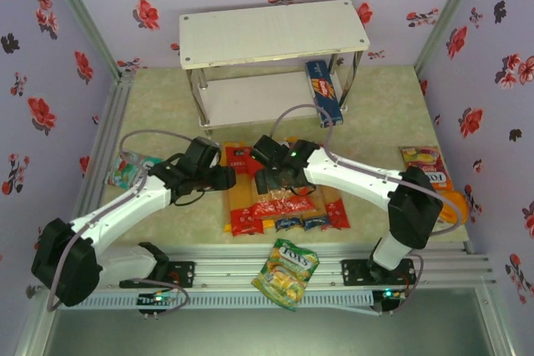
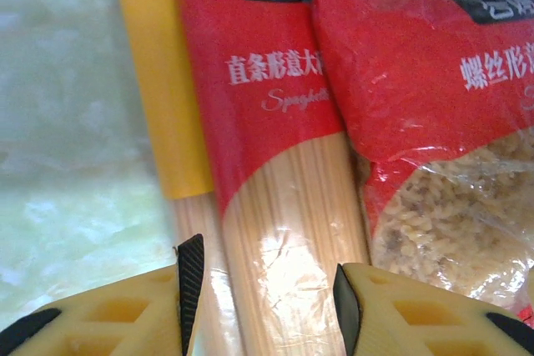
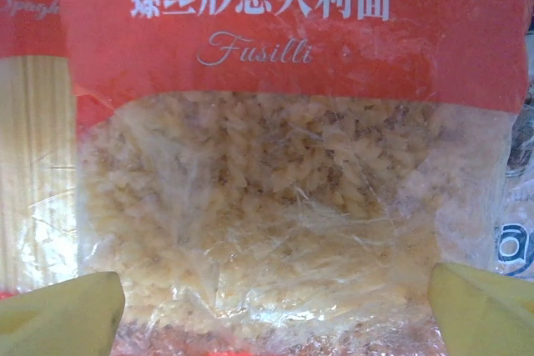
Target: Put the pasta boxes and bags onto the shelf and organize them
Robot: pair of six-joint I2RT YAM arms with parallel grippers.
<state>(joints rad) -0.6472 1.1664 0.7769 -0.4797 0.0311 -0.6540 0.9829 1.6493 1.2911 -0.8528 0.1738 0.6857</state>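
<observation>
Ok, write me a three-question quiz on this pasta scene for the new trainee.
1. True or false: the blue box is at the shelf's right end.
2. The right hand hangs over which item? A snack bag, B fusilli bag, C blue box.
3. Fill in: between the left hand's fingers lies a red bag of ____.
Key: 1 true; 2 B; 3 spaghetti.
</observation>
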